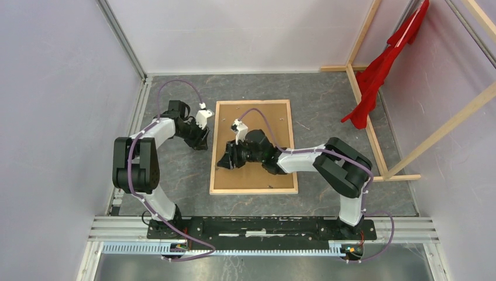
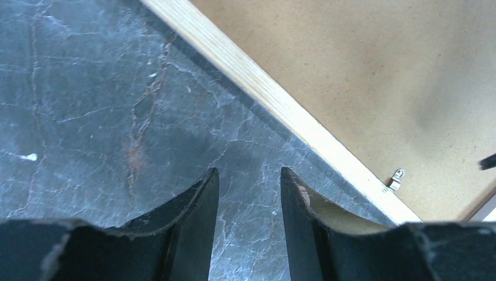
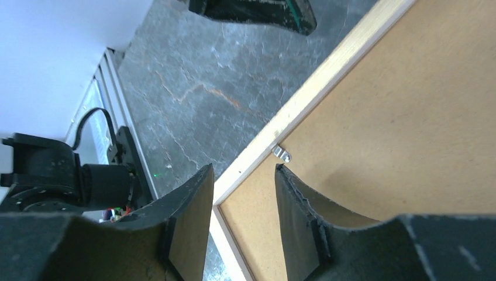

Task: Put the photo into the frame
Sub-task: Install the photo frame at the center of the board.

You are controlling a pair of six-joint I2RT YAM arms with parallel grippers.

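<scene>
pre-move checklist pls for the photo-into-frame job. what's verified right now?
1. Frame lies flat, bare wood back up, on the table: ok.
2. Backing board sits inside the frame: ok.
3. Photo located: cannot tell, it shows in no view.
4. Right pincer open, holding nothing, over the frame's left border beside a metal tab: ok.
5. Left pincer open and empty, over bare table just off the frame: ok.
6. Whether the metal tab locks the backing board: cannot tell.
</scene>
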